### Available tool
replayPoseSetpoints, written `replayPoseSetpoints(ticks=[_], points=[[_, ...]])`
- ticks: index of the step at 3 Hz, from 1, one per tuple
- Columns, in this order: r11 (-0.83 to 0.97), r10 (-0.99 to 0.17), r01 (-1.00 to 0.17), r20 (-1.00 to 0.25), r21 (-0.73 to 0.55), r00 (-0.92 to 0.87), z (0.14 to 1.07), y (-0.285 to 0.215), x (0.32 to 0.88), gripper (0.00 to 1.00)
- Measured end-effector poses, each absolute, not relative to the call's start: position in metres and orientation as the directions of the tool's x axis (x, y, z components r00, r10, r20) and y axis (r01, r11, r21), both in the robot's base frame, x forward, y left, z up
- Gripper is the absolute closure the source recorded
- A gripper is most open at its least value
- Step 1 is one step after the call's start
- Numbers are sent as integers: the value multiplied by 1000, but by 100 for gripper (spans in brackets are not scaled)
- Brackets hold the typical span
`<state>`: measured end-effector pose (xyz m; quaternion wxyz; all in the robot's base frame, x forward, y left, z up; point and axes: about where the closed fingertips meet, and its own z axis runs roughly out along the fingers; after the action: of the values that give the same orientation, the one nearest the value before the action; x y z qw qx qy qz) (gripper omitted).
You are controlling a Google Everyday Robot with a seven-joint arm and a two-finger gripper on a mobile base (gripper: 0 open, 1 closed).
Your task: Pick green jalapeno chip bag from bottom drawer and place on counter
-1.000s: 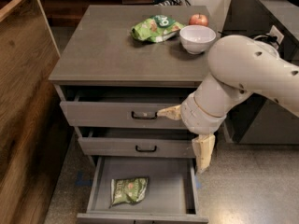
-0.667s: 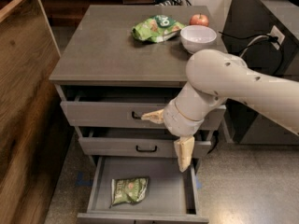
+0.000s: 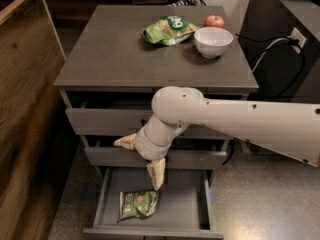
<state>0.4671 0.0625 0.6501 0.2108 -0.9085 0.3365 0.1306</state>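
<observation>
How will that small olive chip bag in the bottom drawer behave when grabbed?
The green jalapeno chip bag looks crinkled, so it probably flexes and crumples. It lies fairly flat, likely light, and may slide on the smooth floor of the bottom drawer. The gripper, open, hangs just above it.

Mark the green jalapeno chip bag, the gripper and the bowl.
green jalapeno chip bag (image 3: 138, 204): camera view, bag's middle.
gripper (image 3: 136, 165): camera view, between fingertips, above bottom drawer (image 3: 192, 204).
bowl (image 3: 213, 48): camera view, front wall.

A brown wooden panel (image 3: 30, 109) stands along the left, speckled grey floor (image 3: 265, 204) spreads below, and on the right a dark wall (image 3: 272, 14) carries a white outlet (image 3: 298, 37) with cables (image 3: 266, 48) hanging from it.
</observation>
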Motion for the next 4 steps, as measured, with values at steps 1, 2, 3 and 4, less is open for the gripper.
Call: replayPoseSetpoints(ticks=[1,2,3,4], points=[[-762,-477,-577,-348,-293,807,596,119,462,0],[-820,-454,-532,-326,-211,829,524,149,467,0],[-851,-472,-519,-316,-83,823,441,152,468,0],[-851,-472,-519,-316,-83,823,441,152,468,0]])
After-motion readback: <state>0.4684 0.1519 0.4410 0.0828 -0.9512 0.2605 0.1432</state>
